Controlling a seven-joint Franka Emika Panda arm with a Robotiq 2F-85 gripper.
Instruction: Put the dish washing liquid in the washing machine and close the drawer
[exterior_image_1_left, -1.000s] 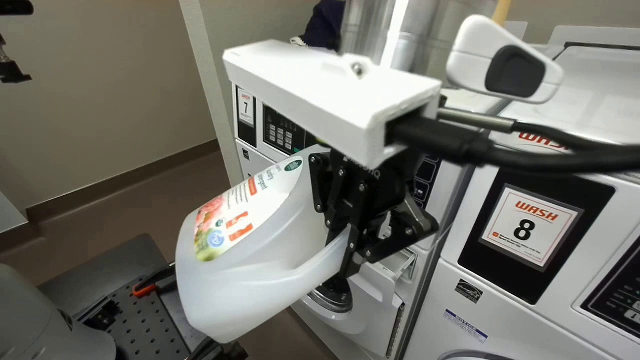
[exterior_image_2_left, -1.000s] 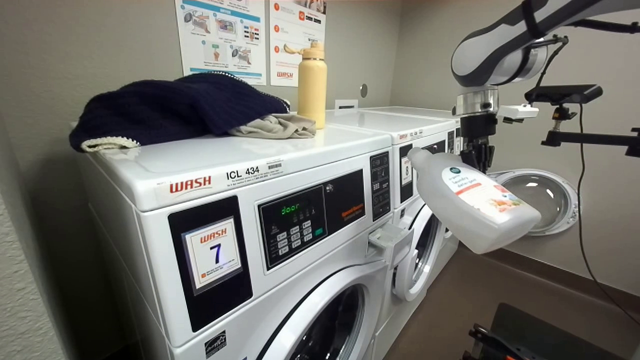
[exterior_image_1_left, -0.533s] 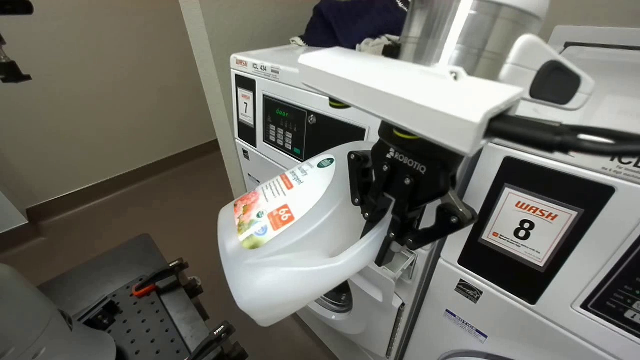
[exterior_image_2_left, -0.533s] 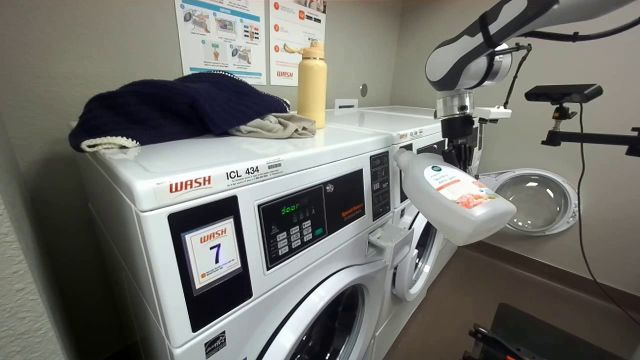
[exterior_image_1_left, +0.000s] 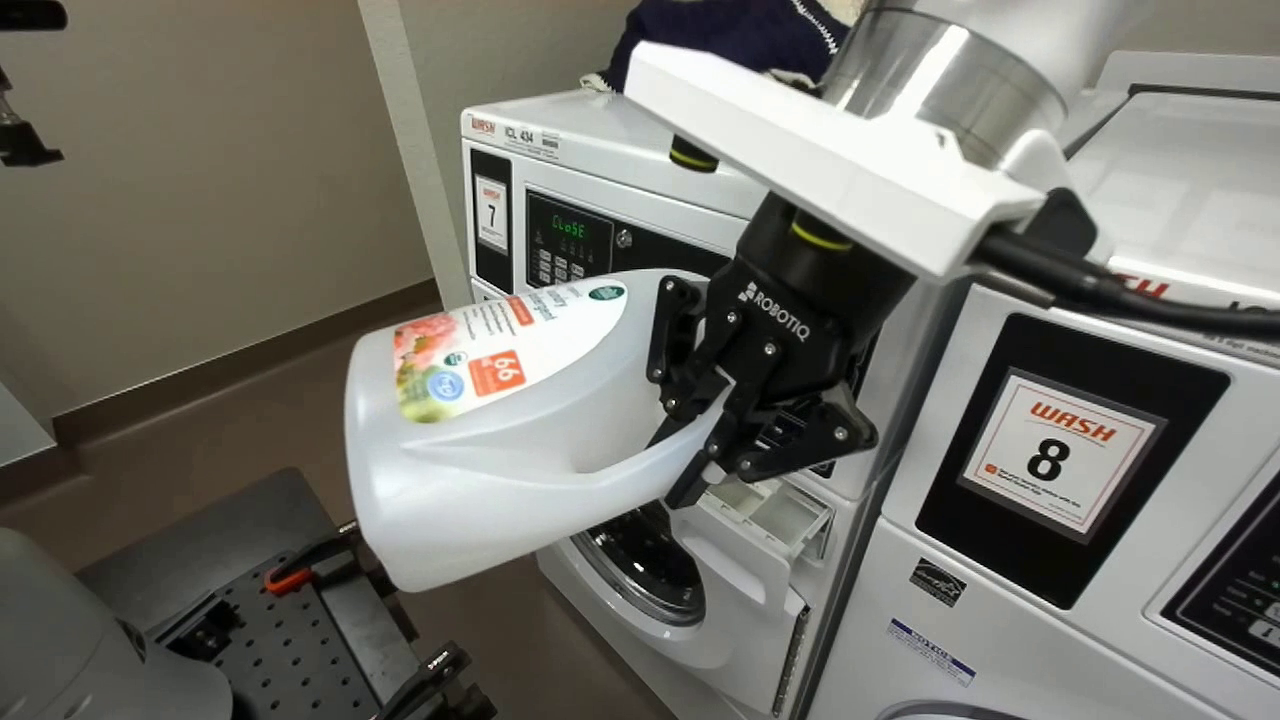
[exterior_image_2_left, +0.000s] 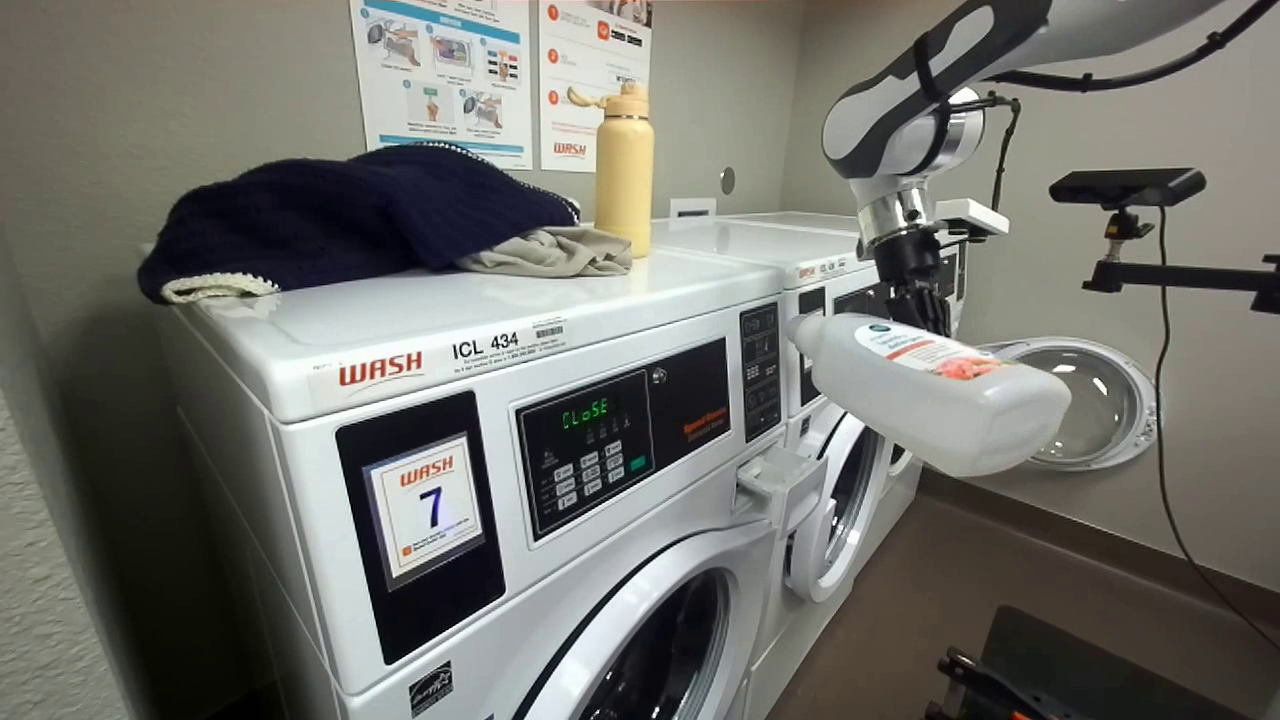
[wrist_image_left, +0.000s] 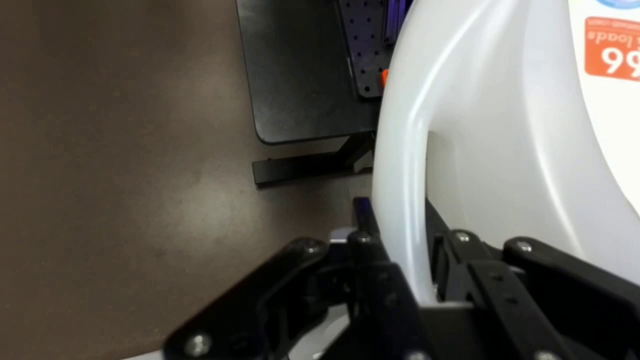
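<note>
The laundry detergent (exterior_image_1_left: 470, 500) is a white jug with an orange, red and green label, held in the air and tipped nearly onto its side. My gripper (exterior_image_1_left: 675, 465) is shut on its moulded handle; in the wrist view the handle (wrist_image_left: 400, 185) runs between the two fingers (wrist_image_left: 365, 220). The jug's neck (exterior_image_2_left: 808, 328) points towards the washing machine (exterior_image_2_left: 660, 510), its base away. Below it, the white drawer (exterior_image_2_left: 805, 490) stands pulled out; I also see the drawer (exterior_image_1_left: 790, 520) under the gripper. Whether the neck is straight over it, I cannot tell.
Navy cloth (exterior_image_2_left: 370, 210) and a yellow bottle (exterior_image_2_left: 625, 185) stand on the washer's top. Machine 8 (exterior_image_1_left: 890, 640) adjoins it. Behind the jug hangs an open round door (exterior_image_2_left: 1090, 400). A camera (exterior_image_2_left: 1125, 187) on a stand and a perforated cart plate (exterior_image_1_left: 280, 640) are nearby.
The jug has moved towards the washer and then tipped further, its base rising, with the gripper tilting along. The washer's display has switched from "door" to "CLOSE". The drawer is unmoved.
</note>
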